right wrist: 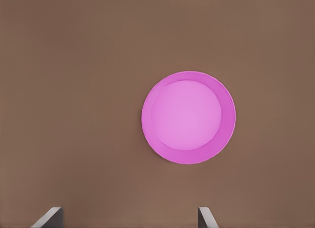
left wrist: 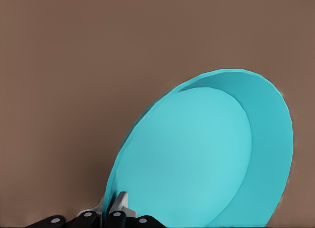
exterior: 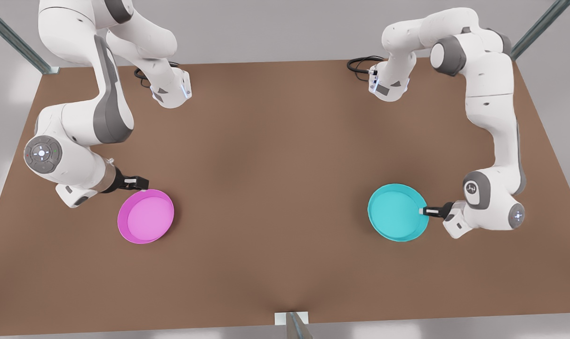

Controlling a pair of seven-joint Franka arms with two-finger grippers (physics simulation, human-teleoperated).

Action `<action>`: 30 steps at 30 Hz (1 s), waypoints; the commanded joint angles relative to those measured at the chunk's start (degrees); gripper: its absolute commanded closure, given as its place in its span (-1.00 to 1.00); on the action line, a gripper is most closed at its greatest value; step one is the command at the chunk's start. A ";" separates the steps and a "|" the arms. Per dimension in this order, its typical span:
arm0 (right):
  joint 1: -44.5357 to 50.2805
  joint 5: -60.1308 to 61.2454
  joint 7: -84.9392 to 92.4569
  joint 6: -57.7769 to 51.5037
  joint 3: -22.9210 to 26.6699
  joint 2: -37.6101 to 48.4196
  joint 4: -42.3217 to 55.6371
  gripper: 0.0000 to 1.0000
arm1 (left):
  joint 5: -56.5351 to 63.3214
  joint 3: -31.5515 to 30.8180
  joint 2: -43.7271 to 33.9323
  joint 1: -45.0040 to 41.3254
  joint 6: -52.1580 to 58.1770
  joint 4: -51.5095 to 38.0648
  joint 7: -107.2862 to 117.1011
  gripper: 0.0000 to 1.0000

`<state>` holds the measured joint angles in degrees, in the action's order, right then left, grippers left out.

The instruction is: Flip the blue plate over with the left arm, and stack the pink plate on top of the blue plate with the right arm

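One tilted cyan blue plate (left wrist: 197, 154), raised rim

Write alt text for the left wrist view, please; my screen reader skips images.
The left gripper is shut on the rim of the blue plate, which is tilted up off the brown table with its hollow side facing the camera. Bare tabletop lies behind it.

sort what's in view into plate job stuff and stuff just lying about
Job: blue plate, rim clamped in left tool; pink plate, on table; right tool, open beside it.
Lying about: black cables at the table's far edge.
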<state>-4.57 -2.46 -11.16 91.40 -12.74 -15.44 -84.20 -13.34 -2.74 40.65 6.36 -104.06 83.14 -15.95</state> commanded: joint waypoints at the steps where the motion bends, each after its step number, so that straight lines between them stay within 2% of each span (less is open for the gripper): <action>1: 0.00 0.00 0.00 0.01 0.00 0.06 0.01 -1.00 | 3.23 0.01 -0.13 -0.65 0.87 -0.43 0.57 0.57; 9: 0.00 0.09 0.09 0.01 0.00 -0.03 0.01 -1.00 | 20.20 0.01 -1.10 -11.02 18.45 -8.96 17.00 0.57; 19: 0.00 1.23 0.09 0.10 0.00 -0.29 -0.08 -1.00 | 29.95 0.01 -0.83 -20.86 29.44 -14.23 35.55 0.57; 30: 0.00 1.32 0.09 0.27 0.00 -0.29 0.01 -1.00 | 44.54 0.01 -0.04 -31.67 35.41 -14.85 44.08 0.57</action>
<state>-4.55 -1.14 -11.03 91.67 -12.74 -15.74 -84.20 30.16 -2.75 40.69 -25.88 -68.10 68.28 28.61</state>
